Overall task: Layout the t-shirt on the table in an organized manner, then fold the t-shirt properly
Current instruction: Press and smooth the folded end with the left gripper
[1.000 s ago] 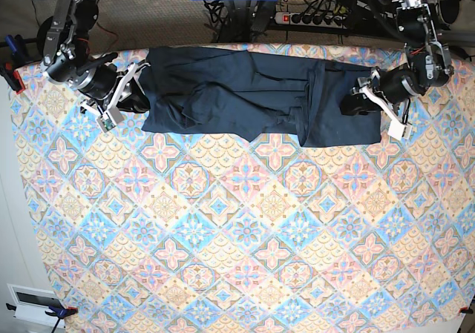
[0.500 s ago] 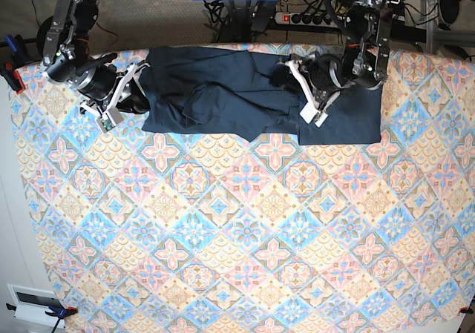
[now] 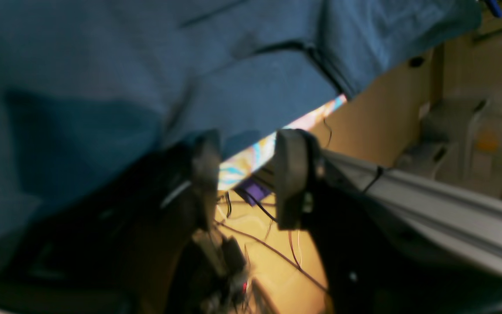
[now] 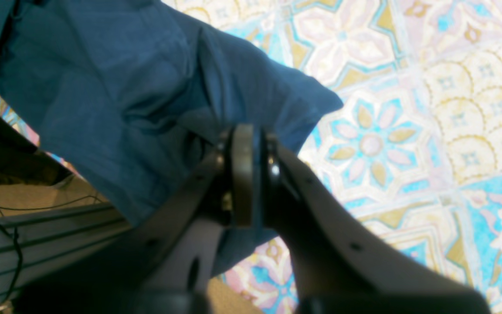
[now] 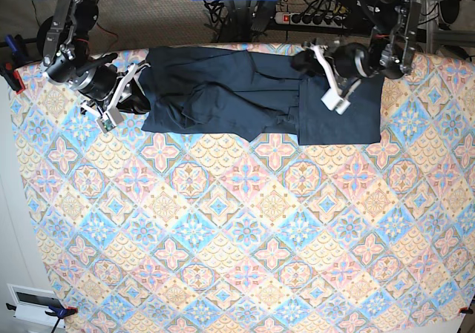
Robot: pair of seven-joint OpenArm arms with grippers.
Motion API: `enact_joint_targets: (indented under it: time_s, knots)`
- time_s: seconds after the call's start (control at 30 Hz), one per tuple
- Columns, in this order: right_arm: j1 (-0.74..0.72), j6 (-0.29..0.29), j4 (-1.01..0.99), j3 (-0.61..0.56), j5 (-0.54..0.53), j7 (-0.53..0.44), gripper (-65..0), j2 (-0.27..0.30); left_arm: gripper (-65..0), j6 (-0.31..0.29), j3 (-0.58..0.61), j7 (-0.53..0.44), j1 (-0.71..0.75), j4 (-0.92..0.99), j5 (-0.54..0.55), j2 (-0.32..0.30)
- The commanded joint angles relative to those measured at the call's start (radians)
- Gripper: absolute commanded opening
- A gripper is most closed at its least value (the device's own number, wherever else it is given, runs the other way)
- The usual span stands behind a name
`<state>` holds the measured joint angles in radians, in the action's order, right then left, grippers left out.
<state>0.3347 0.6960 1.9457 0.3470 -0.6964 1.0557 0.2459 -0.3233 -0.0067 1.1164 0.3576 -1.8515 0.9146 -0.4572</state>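
Observation:
The dark navy t-shirt [image 5: 223,88] lies spread sideways along the far edge of the table [image 5: 245,222], its right part folded into a flat rectangle. My right gripper [image 5: 137,88] hovers at the shirt's left edge. In the right wrist view its fingers [image 4: 244,174] are shut above the t-shirt [image 4: 116,87], not touching it. My left gripper [image 5: 308,62] hovers over the shirt's far edge, right of middle. Its fingers [image 3: 292,174] stand apart with only table cloth [image 3: 251,152] and floor showing between them; the t-shirt [image 3: 146,65] fills the upper left.
A power strip [image 5: 312,18] and cables lie on the floor behind the table. A metal rail [image 3: 429,205] runs below the far edge. A clamp [image 5: 11,77] grips the left edge, and a white box [image 5: 33,303] sits at the near left corner.
My left gripper has swept from the shirt's right end toward the middle, then back up to its far edge, its jaws narrowing a little. The right arm has not moved.

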Motion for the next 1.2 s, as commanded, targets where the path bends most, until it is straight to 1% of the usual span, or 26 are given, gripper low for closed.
enact_joint_targets:
  time_s: [0.0,0.07,0.13,0.2,0.33,0.43,0.47,0.53,0.6,0.67,0.7,0.8,0.97,1.03,1.17]
  knots:
    - [-0.006,0.002,0.014,0.007,-0.019,-0.021,-62.2,0.011,-49.0,-0.004,-0.029,-0.032,-0.001,-0.018,0.028,-0.008]
    - [-0.006,0.002,0.014,0.007,-0.019,-0.019,-62.2,0.011,-50.8,-0.001,-0.08,-0.055,-0.001,-0.018,0.048,-0.004]
    - [-0.006,0.002,0.016,0.007,-0.019,-0.018,-62.2,0.011,-50.1,0.002,-0.114,-0.057,-0.001,-0.018,0.054,-0.002]
    - [-0.006,0.002,0.016,0.007,-0.019,-0.018,-62.2,0.011,-49.5,0.003,-0.121,-0.08,-0.001,-0.018,0.044,0.011]
    - [-0.006,0.002,0.016,0.005,-0.019,-0.018,-62.2,0.011,-49.4,0.005,-0.118,-0.118,-0.005,-0.018,-0.065,0.019]
    - [-0.006,0.002,0.016,0.005,-0.019,-0.018,-62.2,0.011,-49.4,0.005,-0.117,-0.126,-0.004,-0.02,-0.144,0.059]
    - [-0.006,0.002,0.016,0.005,-0.019,-0.018,-62.2,0.011,-49.4,0.005,-0.109,-0.126,-0.002,-0.027,-0.164,0.065]
    - [-0.006,0.002,0.016,0.005,-0.019,-0.018,-62.2,0.011,-48.8,0.005,-0.048,-0.126,-0.001,-0.052,-0.217,0.064]
    - [-0.006,0.002,0.016,0.002,-0.019,-0.018,-62.2,0.011,-45.6,0.013,0.003,-0.129,0.001,-0.076,-0.291,0.062]
    - [-0.006,0.002,0.016,0.002,-0.019,-0.018,-62.2,0.011,-41.2,0.039,0.03,-0.131,0.001,-0.087,-0.345,0.062]
    - [-0.006,0.002,0.016,0.002,-0.019,-0.018,-62.2,0.011,-39.6,0.042,0.04,-0.132,0.001,-0.087,-0.369,0.062]
    - [-0.006,0.002,0.016,0.002,-0.019,-0.018,-62.2,0.011,-37.0,0.043,0.058,-0.132,-0.004,-0.084,-0.411,0.062]
    - [-0.006,0.002,0.016,0.002,-0.019,-0.018,-62.2,0.011,-36.9,0.043,0.07,-0.134,-0.004,-0.084,-0.493,0.07]
    - [-0.006,0.002,0.016,0.002,-0.019,-0.018,-62.2,0.011,-36.9,0.043,0.07,-0.134,-0.001,-0.092,-0.518,0.09]
    - [-0.006,0.002,0.016,0.002,-0.019,-0.018,-62.2,0.011,-36.9,0.043,0.063,-0.134,0.019,-0.164,-0.532,0.093]
